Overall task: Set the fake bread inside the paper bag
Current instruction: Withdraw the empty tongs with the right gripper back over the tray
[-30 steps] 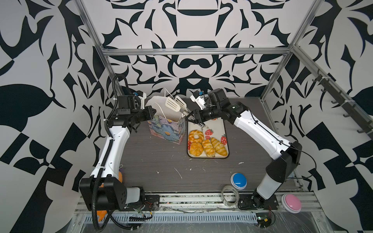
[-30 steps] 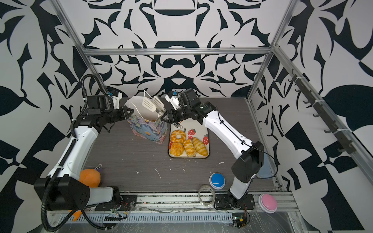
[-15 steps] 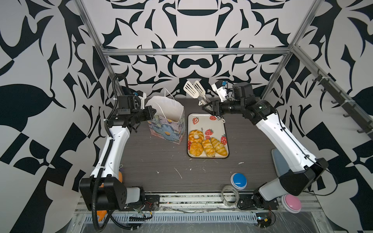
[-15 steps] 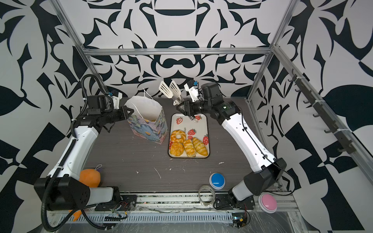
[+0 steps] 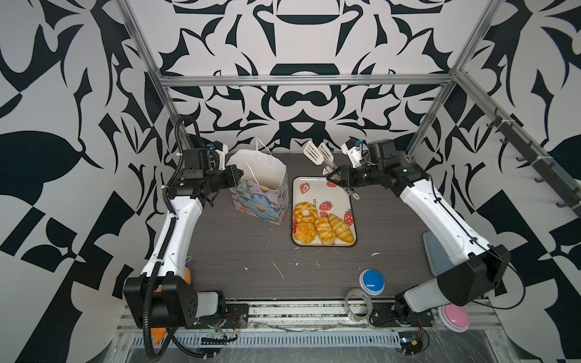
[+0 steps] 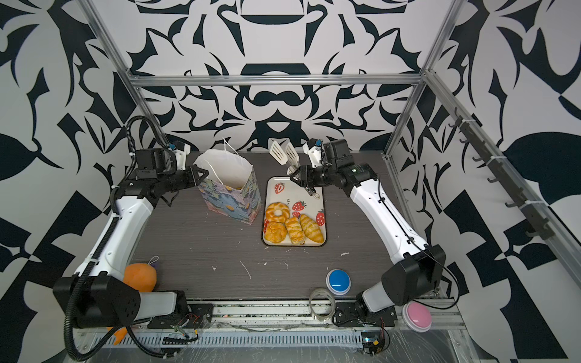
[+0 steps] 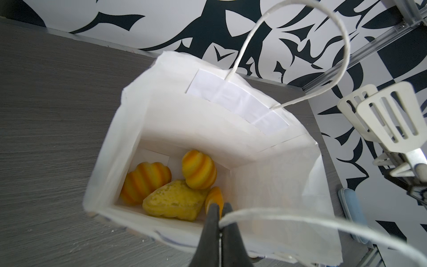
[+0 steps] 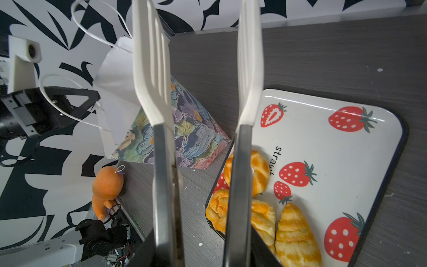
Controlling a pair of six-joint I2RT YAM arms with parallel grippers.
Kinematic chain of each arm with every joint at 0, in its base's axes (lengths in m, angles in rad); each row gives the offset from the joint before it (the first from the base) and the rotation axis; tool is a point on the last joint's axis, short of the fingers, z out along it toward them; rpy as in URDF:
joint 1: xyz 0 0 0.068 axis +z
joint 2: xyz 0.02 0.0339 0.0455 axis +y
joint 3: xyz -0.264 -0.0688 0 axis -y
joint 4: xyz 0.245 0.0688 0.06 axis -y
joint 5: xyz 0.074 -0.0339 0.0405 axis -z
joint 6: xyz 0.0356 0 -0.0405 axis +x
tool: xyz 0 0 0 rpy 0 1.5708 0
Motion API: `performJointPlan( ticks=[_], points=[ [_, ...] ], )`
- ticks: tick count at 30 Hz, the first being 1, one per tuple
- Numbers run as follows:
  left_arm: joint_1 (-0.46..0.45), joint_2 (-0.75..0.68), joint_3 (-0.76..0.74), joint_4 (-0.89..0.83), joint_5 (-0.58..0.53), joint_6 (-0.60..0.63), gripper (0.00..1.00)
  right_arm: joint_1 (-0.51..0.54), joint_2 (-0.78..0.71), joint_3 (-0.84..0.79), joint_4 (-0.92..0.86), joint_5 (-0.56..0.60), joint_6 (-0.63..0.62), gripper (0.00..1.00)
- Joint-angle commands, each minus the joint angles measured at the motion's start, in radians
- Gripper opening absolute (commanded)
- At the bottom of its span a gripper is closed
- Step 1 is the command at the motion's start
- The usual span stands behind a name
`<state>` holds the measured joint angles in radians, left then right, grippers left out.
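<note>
The flowered paper bag (image 5: pixel 262 196) (image 6: pixel 234 201) stands upright and open, left of the tray. Inside it lie several pieces of fake bread (image 7: pixel 198 172). My left gripper (image 7: pixel 219 215) (image 5: pixel 239 173) is shut on the bag's near cord handle (image 7: pixel 277 213) at the rim. Several more pieces of fake bread (image 5: pixel 320 226) (image 8: pixel 261 171) lie on the near half of the strawberry tray (image 5: pixel 341 191). My right gripper (image 5: pixel 331 177) (image 8: pixel 203 254) is shut on metal tongs (image 5: pixel 317 154) (image 8: pixel 240 161) with white slotted blades. The blades stand apart and empty, raised over the tray's far end.
An orange plush toy (image 6: pixel 140 276) lies by the left arm's base. A blue button (image 5: pixel 372 280), a tape roll (image 5: pixel 358 303) and a pink button (image 5: pixel 454 317) sit along the front edge. A grey-blue pad (image 5: pixel 435 251) lies under the right arm.
My right arm has drawn the tongs out of the bag's mouth, to the right and back, over the tray's far end. The left arm and the bag have not moved.
</note>
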<state>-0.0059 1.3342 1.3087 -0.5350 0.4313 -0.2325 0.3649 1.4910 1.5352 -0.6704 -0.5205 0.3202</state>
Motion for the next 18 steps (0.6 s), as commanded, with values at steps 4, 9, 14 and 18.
performJointPlan(
  ticks=[4, 9, 14, 18],
  points=[
    [0.003, -0.015, -0.015, 0.000, 0.017, -0.004, 0.01, -0.012, -0.047, -0.051, 0.040, -0.029, 0.009, 0.48],
    [0.003, -0.017, -0.016, 0.000, 0.017, -0.005, 0.02, -0.015, -0.032, -0.096, 0.040, -0.028, 0.015, 0.47],
    [0.003, -0.015, -0.016, 0.000, 0.020, -0.006, 0.02, -0.015, -0.011, -0.149, 0.074, -0.032, 0.031, 0.47],
    [0.003, -0.014, -0.017, 0.001, 0.021, -0.008, 0.02, -0.015, 0.013, -0.186, 0.098, -0.033, 0.043, 0.47]
  ],
)
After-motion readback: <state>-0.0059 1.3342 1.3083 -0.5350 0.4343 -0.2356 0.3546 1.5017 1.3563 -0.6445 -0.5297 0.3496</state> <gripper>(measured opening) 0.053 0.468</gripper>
